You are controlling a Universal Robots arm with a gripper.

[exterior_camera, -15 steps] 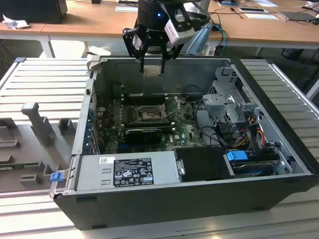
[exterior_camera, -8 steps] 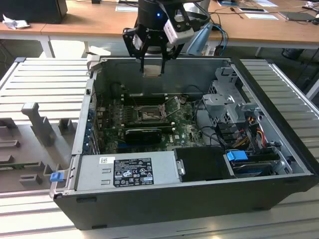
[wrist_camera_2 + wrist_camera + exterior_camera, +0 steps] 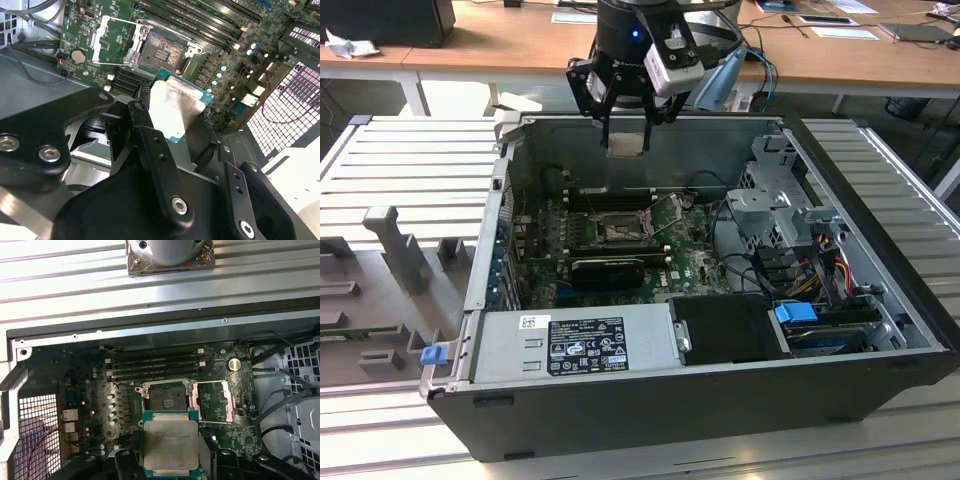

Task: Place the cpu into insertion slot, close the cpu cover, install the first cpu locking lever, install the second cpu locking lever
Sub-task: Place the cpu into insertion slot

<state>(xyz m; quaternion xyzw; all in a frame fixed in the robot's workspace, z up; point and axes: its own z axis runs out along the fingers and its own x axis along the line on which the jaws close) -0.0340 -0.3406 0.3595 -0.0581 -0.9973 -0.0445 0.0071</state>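
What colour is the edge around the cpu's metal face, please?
The cpu has a teal-green border, clearest in the first wrist view.

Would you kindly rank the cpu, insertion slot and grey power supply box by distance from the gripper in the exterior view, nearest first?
1. cpu, held in the gripper.
2. insertion slot, lower down inside the case.
3. power supply box, along the case's near wall.
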